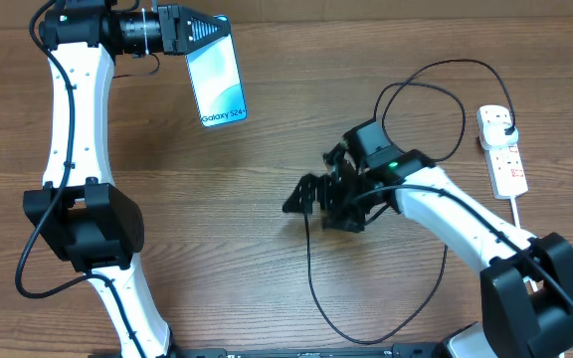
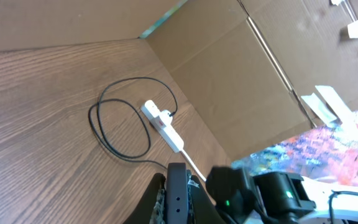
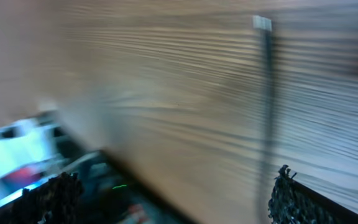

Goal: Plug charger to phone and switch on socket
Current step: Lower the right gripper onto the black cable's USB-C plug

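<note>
The phone [image 1: 218,85], its light-blue screen reading "Galaxy S24", hangs above the table's far left, my left gripper [image 1: 189,31] shut on its top end. In the left wrist view the phone's dark edge [image 2: 178,194] sits clamped between the fingers. The white socket [image 1: 502,151] lies at the far right, with the charger's white plug [image 1: 505,123] in it. The charger's thin black cable [image 1: 311,268] loops across the table. My right gripper [image 1: 302,196] stands open mid-table over the cable. In the blurred right wrist view the cable [image 3: 267,106] ends in a small connector tip [image 3: 261,23], ahead of the open gripper [image 3: 166,205].
Cardboard walls [image 2: 241,81] border the wooden table [image 1: 217,249] at the back. The socket's white cord [image 1: 521,214] runs toward the right arm's base [image 1: 535,293]. A cable loop [image 1: 426,104] lies between the right arm and the socket.
</note>
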You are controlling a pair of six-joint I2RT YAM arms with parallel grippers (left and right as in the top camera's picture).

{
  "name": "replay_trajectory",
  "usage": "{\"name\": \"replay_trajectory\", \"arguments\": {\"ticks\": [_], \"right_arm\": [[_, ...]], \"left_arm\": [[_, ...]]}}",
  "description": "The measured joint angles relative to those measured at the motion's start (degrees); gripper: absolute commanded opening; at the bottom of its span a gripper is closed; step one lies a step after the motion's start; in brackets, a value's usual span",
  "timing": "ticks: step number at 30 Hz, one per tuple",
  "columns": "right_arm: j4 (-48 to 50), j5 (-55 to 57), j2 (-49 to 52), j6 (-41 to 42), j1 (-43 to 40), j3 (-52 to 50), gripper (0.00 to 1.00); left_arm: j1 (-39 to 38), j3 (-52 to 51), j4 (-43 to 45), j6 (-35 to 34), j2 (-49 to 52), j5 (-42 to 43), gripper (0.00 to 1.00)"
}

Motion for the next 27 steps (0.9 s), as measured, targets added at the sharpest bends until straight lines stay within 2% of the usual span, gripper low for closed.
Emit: {"name": "replay_trajectory", "arguments": {"ticks": [5, 9, 14, 22, 27], "right_arm": [[-3.61, 16.11, 0.0, -1.62, 3.26, 0.2, 1.0], [-2.73, 23.41, 0.0, -3.21, 4.09, 0.24, 1.0], [-3.56, 27.82, 1.57, -5.64, 4.11, 2.67, 0.96], [-11.28, 35.95, 8.94, -7.56, 8.13, 12.72, 0.97], [-11.21, 36.44, 8.98, -8.07, 10.08, 13.09, 0.88]], "left_arm": [[-0.02, 0.0, 0.02, 1.4, 0.0, -0.33, 0.04], [-0.02, 0.0, 0.04, 1.62, 0.0, -1.01, 0.04], [-0.02, 0.0, 0.35, 1.62, 0.0, -1.6, 0.04], [-0.02, 0.0, 0.5, 1.62, 0.0, -1.81, 0.04], [-0.02, 0.0, 0.5, 1.6, 0.0, -2.64, 0.04]]}}
